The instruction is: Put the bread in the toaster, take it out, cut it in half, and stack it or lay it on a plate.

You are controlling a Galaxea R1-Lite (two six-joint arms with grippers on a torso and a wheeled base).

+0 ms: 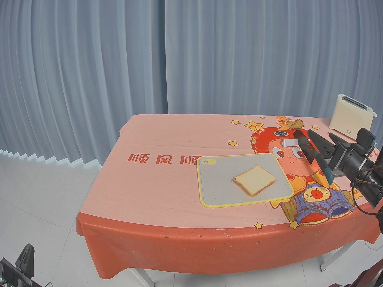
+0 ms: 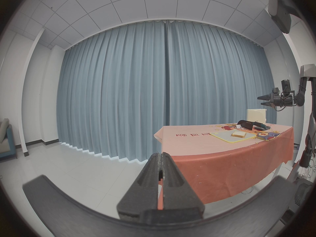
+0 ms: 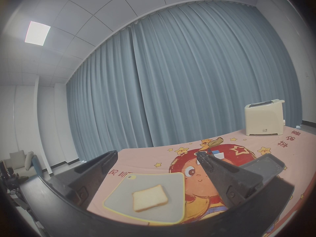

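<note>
Helpfully, the left wrist view has the left pincer (image 2: 161, 155) pressed together; right pincer (image 3: 156, 155) spread apart.

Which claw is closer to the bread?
Right. The right claw hovers above the table, right of the bread; the left claw hangs low off the table, far from it.

Whole bread slice (image 1: 254, 180), flat on grey cutting board (image 1: 219, 186); cream toaster (image 1: 352, 117), upright, far right, well apart

Bright ceiling panels (image 3: 37, 33), soft shadows, fisheye edges
</note>
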